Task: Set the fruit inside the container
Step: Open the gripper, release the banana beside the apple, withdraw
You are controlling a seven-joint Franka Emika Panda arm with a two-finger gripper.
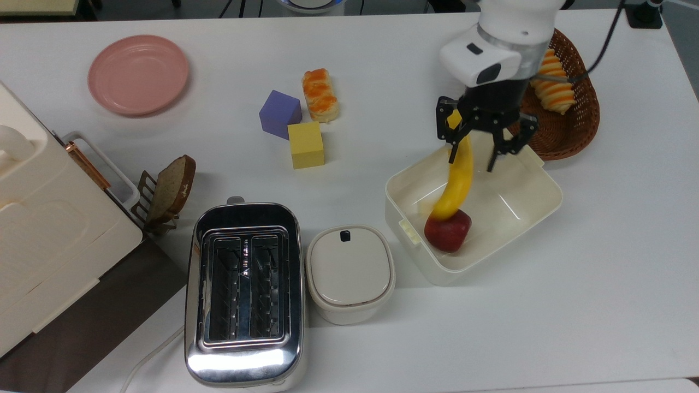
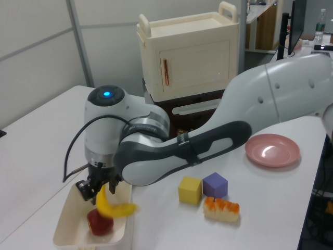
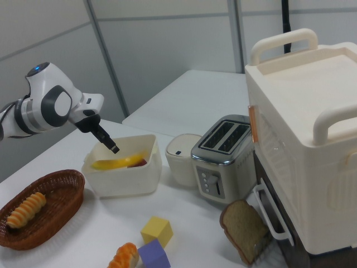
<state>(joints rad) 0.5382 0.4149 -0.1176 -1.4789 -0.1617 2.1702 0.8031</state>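
Three camera views come up on my screen, and I read the top view from its left edge across. I see a cream cabinet at the far left, with a pink plate beyond it and a slice of bread in a small rack just beside it. Next comes a chrome toaster, and touching its side a small white lidded box. Further up the table sit a purple cube and a yellow cube, corner to corner, with a glazed pastry just beside them.

Right of the middle stands the cream tub, with a dark-red apple inside near its lower-left wall. I see the banana within the tub's outline, tilted, its lower tip at the apple; whether it actually touches the apple I cannot say from here. The tool hangs over the tub's upper rim with its fingers spread apart, one finger clear of the fruit; the banana's upper end is by the other finger, though I think it is not gripped. In the right view the banana is falling at the height of the tub's rim, above the apple.

At the top view's right sits the wicker basket, holding a striped roll, partly under the arm.
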